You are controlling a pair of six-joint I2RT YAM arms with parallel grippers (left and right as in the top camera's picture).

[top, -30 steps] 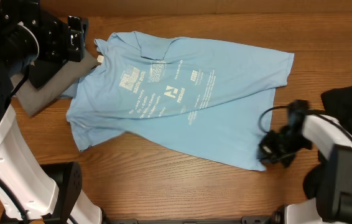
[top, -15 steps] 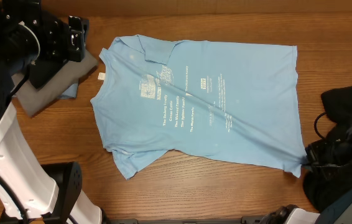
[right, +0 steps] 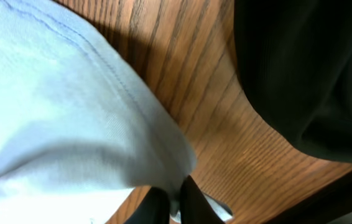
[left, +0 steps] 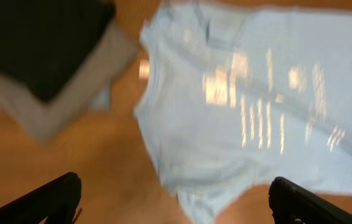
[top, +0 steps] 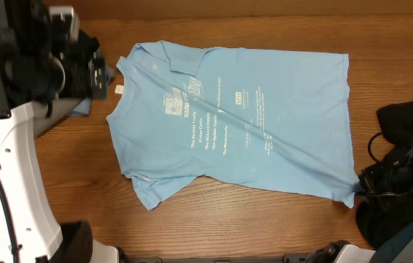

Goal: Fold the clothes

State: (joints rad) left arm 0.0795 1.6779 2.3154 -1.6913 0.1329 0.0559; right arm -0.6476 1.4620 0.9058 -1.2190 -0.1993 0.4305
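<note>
1. Overhead view: a second ago the light blue T-shirt (top: 243, 124) lay skewed and rumpled, its hem bunched toward the right arm. Now it is drawn out flat on the table (top: 279, 223), print up, with the collar toward the left arm and the hem toward the right. It has not shifted over the last half second.
2. For the task, this looks like the end of the spreading-out step. The shirt is flat enough to fold, but no fold has been made yet.
3. The right gripper (top: 357, 188) sits at the shirt's near hem corner, low over the wood. In its wrist view the jaws are almost closed, with that corner of the hem (right: 177, 198) pinched between them. They may be starting to let go, but the cloth is still caught.
4. A black garment (top: 407, 120) lies just beyond the shirt's hem, apart from it.
5. The left arm has swung in toward the shirt's collar side. The left gripper (left: 173, 190) hangs above the table just off the shirt's shoulder. Its fingers (left: 58, 193) are spread wide and hold nothing.
6. A folded stack (left: 70, 93), grey with a dark piece on top, lies beside the shirt's sleeve.
</note>
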